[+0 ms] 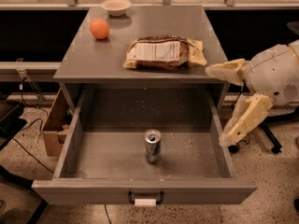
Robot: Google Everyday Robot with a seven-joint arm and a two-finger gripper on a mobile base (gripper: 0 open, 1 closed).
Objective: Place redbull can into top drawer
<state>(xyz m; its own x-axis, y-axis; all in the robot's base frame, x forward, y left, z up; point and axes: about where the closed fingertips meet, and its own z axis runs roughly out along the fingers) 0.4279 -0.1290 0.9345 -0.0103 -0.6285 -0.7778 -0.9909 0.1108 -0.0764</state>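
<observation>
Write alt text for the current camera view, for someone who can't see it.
A redbull can stands upright on the floor of the pulled-out top drawer, while the robot's claw hangs open just outside the drawer's right wall, clear of the can. On the grey cabinet top above sit an orange, a small bowl and a snack bag.

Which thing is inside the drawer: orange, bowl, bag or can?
The slim silver-and-blue metal can, standing upright on the open grey drawer's floor. The others sit up top. The gripper hangs open outside the drawer's right wall.
</observation>
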